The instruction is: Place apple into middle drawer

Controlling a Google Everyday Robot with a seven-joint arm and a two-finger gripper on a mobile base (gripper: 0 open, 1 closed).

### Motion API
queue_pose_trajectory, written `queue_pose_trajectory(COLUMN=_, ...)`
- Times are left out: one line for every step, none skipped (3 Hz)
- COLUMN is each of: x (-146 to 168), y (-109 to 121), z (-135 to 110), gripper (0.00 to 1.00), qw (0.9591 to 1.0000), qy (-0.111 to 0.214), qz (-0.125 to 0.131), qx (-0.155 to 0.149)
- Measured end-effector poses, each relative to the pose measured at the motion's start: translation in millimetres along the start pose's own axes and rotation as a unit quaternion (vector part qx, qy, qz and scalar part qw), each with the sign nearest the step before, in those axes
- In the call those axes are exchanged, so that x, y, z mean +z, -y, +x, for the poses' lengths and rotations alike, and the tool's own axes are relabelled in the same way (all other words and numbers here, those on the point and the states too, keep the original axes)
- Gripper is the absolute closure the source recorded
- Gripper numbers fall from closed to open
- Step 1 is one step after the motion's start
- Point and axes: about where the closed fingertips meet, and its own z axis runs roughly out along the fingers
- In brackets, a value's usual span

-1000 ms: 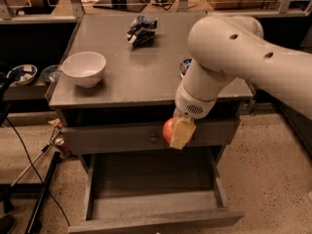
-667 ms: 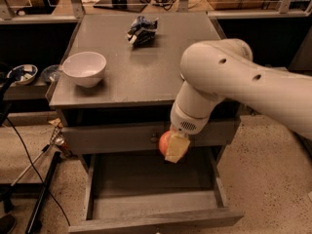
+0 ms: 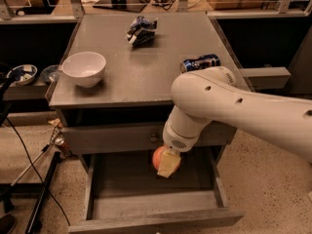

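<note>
Nearest to me, the middle drawer (image 3: 155, 221) is standing pulled out below the cabinet, its bare grey floor facing up. Over the rear part of that floor my gripper (image 3: 164, 163) is hanging, pointing downward, and its fingers (image 3: 169, 165) are pinching the apple (image 3: 157, 155); one pale finger is lying across the fruit's right side, while the other is hiding behind it. The apple is hovering inside the drawer's outline, just below the closed drawer front (image 3: 112, 138), whose small knob (image 3: 154, 139) is showing just above the fruit. The white arm (image 3: 234, 106) is reaching in from the right, crossing the front right corner of the worktop (image 3: 141, 79). On the worktop, a white bowl (image 3: 84, 68) is sitting at the left, a blue can (image 3: 200, 62) is lying on its side right behind the arm, and a crumpled bag (image 3: 141, 29) is resting farther back, near the middle.
</note>
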Motion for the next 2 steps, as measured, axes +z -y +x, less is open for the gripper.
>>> queue_pose_trajectory(x=29.0, y=6.3, z=0.2, gripper=1.00, qw=0.9996, qy=-0.007, qz=0.009, qx=0.024)
queue_pose_trajectory(x=58.3, y=20.8, z=-3.9, gripper=1.00, qw=0.9980, qy=-0.004, qz=0.021, qx=0.060)
